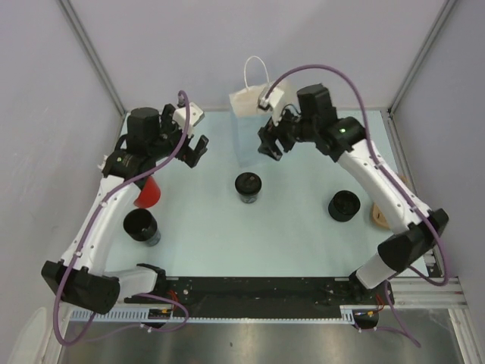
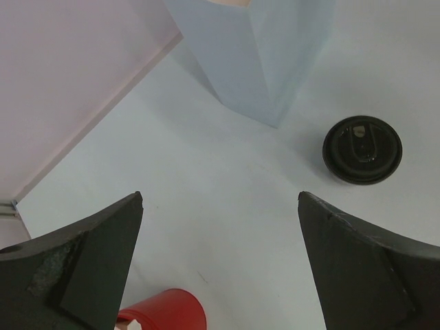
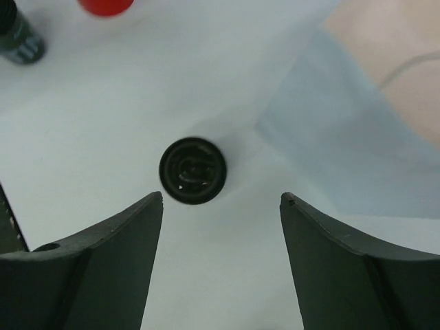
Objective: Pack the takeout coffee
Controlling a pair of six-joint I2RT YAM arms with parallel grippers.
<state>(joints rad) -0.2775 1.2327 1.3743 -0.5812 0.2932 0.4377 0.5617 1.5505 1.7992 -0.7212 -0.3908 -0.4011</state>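
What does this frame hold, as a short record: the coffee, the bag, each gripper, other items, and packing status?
takeout coffee: lidded, upright, mid-table, unheld, outside the bag
pale-blue paper bag: standing just behind the coffee
left gripper: open, empty, left of the bag
right gripper: open, empty, at the bag's right side
other items: red cup; left black cup; right black cup
packing: not yet begun

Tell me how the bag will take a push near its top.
The bag stands tall on a narrow base, so it would probably tip or slide. Its thin paper walls would likely buckle if squeezed.
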